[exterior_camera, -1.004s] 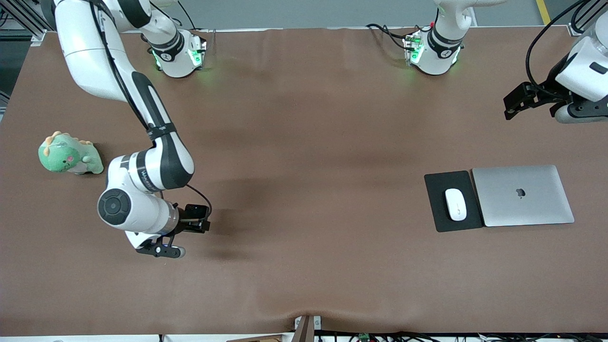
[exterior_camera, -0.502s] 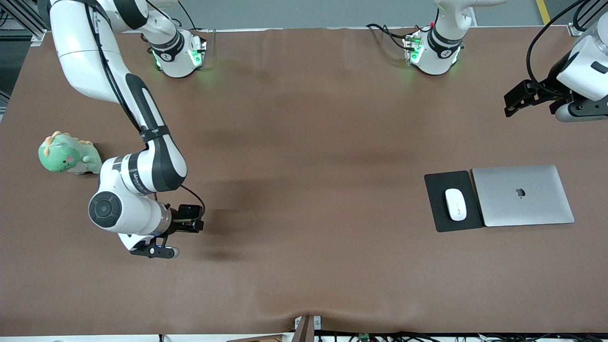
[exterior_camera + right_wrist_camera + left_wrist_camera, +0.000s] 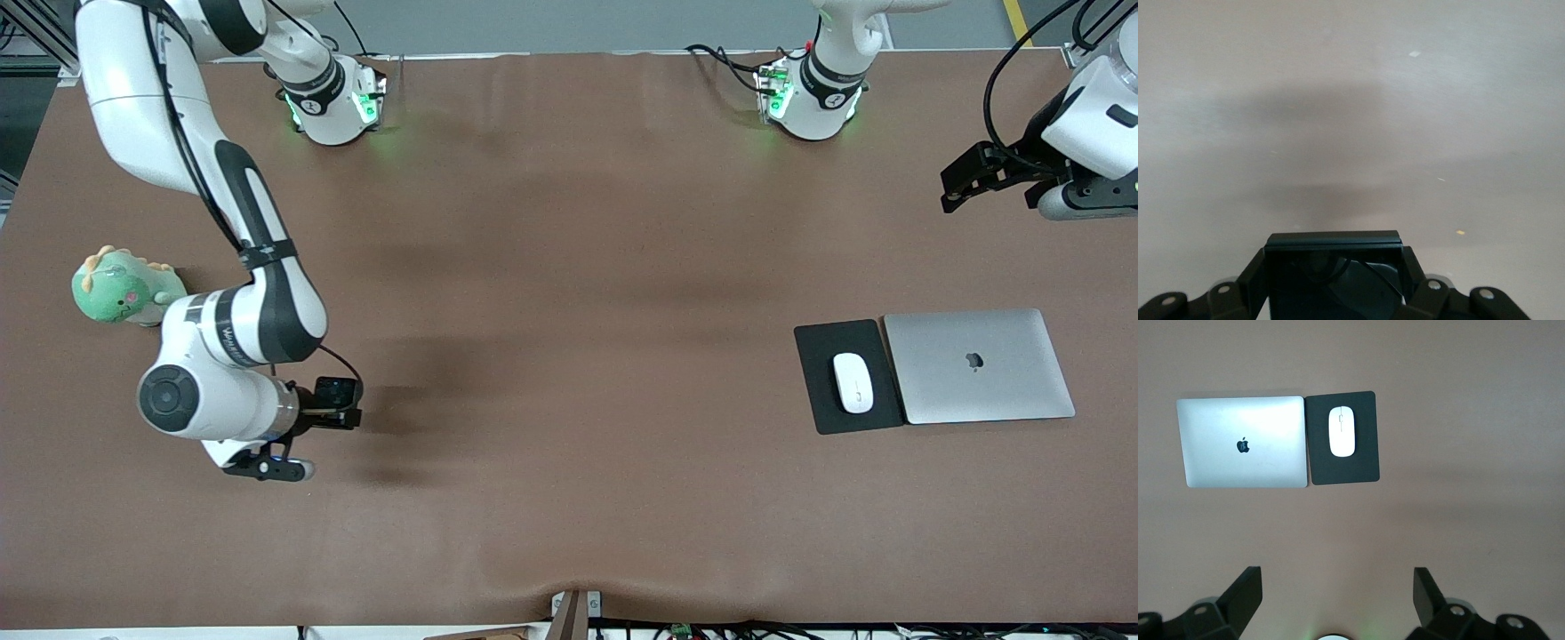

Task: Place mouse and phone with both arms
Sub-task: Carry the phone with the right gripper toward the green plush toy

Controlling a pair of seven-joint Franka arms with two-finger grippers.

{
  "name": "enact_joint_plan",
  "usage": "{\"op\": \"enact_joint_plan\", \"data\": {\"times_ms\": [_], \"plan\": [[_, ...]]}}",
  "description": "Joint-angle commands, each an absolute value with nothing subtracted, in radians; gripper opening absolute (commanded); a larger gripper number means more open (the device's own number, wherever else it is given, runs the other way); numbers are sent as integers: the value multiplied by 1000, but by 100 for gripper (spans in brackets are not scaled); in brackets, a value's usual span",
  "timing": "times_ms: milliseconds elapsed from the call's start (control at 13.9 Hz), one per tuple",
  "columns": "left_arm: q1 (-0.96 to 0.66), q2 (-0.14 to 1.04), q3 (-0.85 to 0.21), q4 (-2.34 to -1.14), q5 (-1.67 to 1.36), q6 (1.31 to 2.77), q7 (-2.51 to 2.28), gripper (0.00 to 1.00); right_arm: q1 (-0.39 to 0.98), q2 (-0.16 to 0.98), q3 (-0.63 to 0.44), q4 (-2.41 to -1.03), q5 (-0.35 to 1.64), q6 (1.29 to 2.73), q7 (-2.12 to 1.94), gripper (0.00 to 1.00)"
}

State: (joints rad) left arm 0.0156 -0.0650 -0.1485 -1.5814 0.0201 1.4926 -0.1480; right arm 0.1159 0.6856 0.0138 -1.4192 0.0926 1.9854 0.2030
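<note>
The white oval mouse (image 3: 852,382) lies on a black mouse pad (image 3: 820,345) toward the left arm's end of the table; the left wrist view shows the mouse (image 3: 1341,431) on the pad (image 3: 1345,470) too. My right gripper (image 3: 342,411) is shut on the black phone (image 3: 336,389) and holds it well above the bare brown table toward the right arm's end. In the right wrist view the phone (image 3: 1331,243) fills the gap of the right gripper (image 3: 1334,263). My left gripper (image 3: 965,182) waits open and empty above the table's edge at its own end, its fingers (image 3: 1245,593) wide apart.
A closed silver laptop (image 3: 978,364) lies flush beside the mouse pad, on the side toward the left arm's end. A green plush dinosaur (image 3: 124,289) sits at the right arm's end, close to that arm's wrist joint. Brown cloth covers the table.
The right arm has carried the phone some way toward its own end of the table. The left gripper has barely shifted. Mouse, pad and laptop have not moved.
</note>
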Motion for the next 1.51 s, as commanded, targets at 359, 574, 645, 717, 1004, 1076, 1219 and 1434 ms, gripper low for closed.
{"op": "enact_joint_plan", "data": {"times_ms": [359, 574, 645, 717, 1004, 1076, 1219, 1434], "plan": [[21, -77, -158, -1595, 0, 1486, -137, 100, -75, 417, 25, -1955, 83, 2282, -50, 0], [25, -74, -158, -1594, 0, 1491, -137, 100, -144, 419, 25, -2025, 83, 2341, -135, 0], [25, -74, -158, -1594, 0, 1493, -137, 100, -155, 419, 25, -2052, 83, 2376, -156, 0], [25, -72, -158, -1594, -2, 1494, -137, 100, -166, 420, 25, -2081, 83, 2422, -178, 0], [28, -72, -158, -1592, -2, 1499, -137, 100, -176, 436, 25, -2152, 83, 2578, -192, 15], [28, -72, -158, -1592, -2, 1499, -137, 100, -176, 437, 23, -2152, 81, 2577, -192, 53], [29, -72, -156, -1592, -2, 1499, -137, 100, -176, 428, 25, -2151, 81, 2562, -192, 100], [29, -72, -155, -1594, -2, 1499, -137, 100, -167, 358, 23, -2141, 81, 2501, -189, 100]]}}
